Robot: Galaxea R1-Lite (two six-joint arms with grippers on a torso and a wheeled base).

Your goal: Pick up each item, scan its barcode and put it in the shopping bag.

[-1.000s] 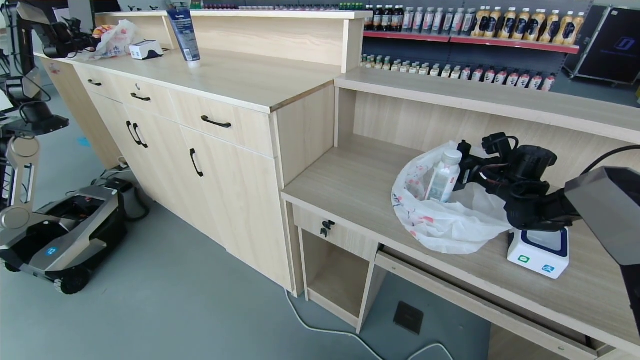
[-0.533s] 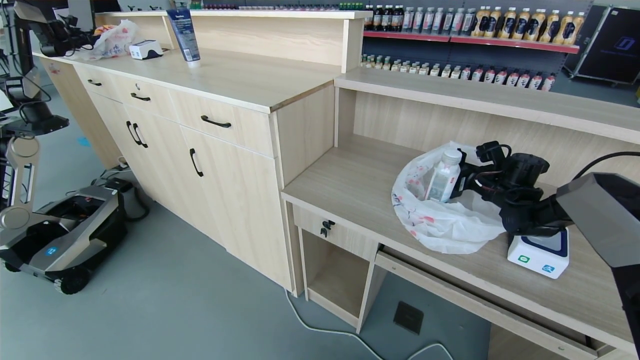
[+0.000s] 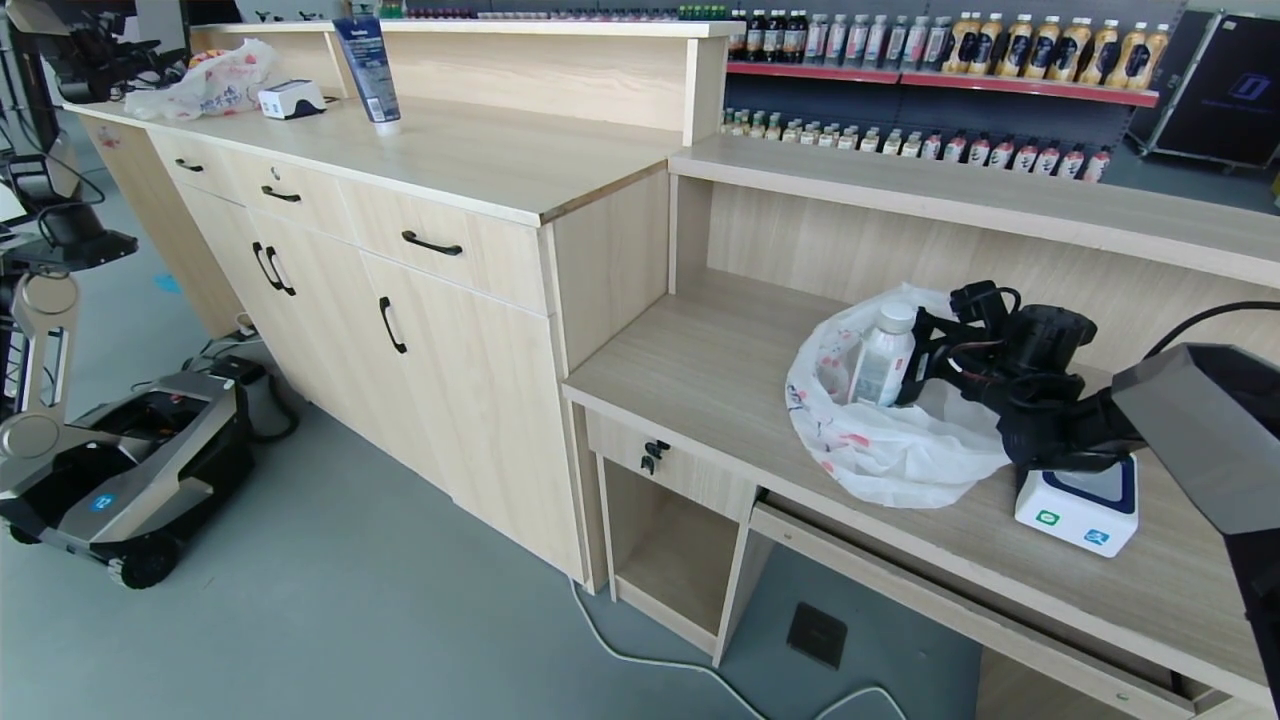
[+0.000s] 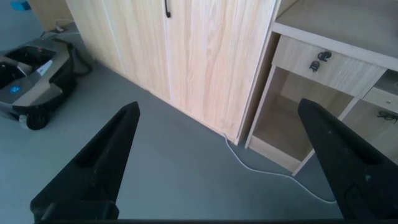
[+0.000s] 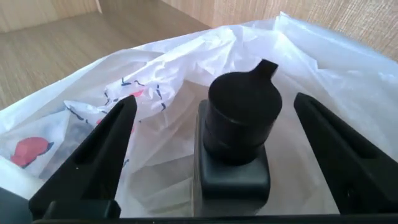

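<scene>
A white plastic shopping bag (image 3: 890, 440) with red print lies open on the lower desk. A white bottle (image 3: 880, 358) with a white cap stands inside its mouth. My right gripper (image 3: 925, 345) is right beside the bottle, over the bag. In the right wrist view my right gripper (image 5: 214, 101) is open, its fingers (image 5: 93, 162) wide apart over the bag (image 5: 155, 81). A dark capped object (image 5: 239, 124) sits between them, touching neither. My left gripper (image 4: 217, 107) is open over the grey floor, holding nothing.
A white scanner box (image 3: 1078, 505) stands on the desk just right of the bag. On the taller counter are a blue tube (image 3: 367, 65), a second bag (image 3: 205, 85) and another scanner (image 3: 290, 98). Another robot's base (image 3: 110, 470) is on the floor at left.
My right gripper has barely moved over the bag, and the white bottle stands much as before. On the far counter, the second bag is still bunched up.
</scene>
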